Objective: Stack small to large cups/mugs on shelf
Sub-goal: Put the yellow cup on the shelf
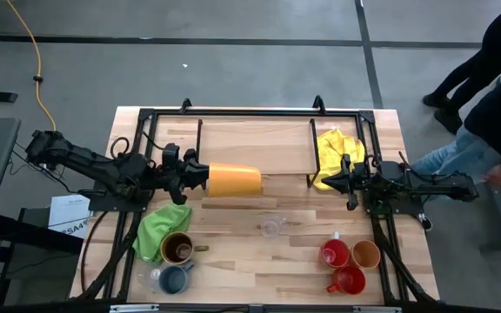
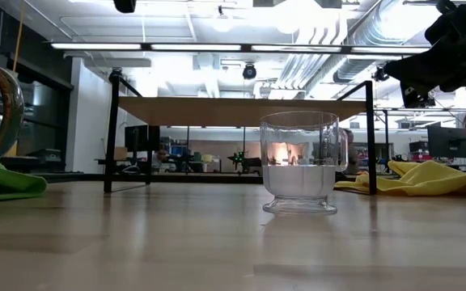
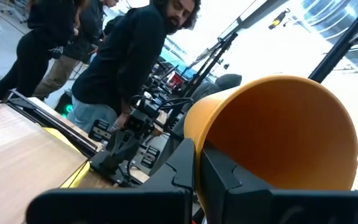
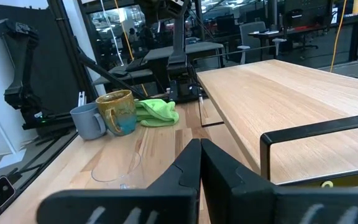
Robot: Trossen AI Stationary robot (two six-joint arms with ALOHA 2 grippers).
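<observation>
We see the left gripper point(image 1: 197, 176) clamped on the rim of a large yellow-orange plastic cup point(image 1: 235, 180), holding it on its side over the low light-wood shelf point(image 1: 259, 139) on thin black legs. The cup's long axis runs level across the table, from the left arm toward the right arm, and its base points at the right arm's side; in the left wrist view the cup point(image 3: 272, 134) narrows away from the dark fingers point(image 3: 229, 180) that pinch it.

We judge the step in hand to be carrying this biggest cup to the shelf — it is lifted, not yet set down. The next move calls for turning the cup upright, mouth up, and lowering it onto a bare part of the board, so smaller vessels can nest inside.

The right gripper point(image 1: 348, 183) waits with its fingers closed and empty, beside the crumpled yellow cloth point(image 1: 333, 152) at the shelf's end. Still on the tabletop stand a clear glass point(image 1: 271, 228), two red mugs point(image 1: 335, 253) and a tan cup point(image 1: 366, 254) — all unstacked.
</observation>
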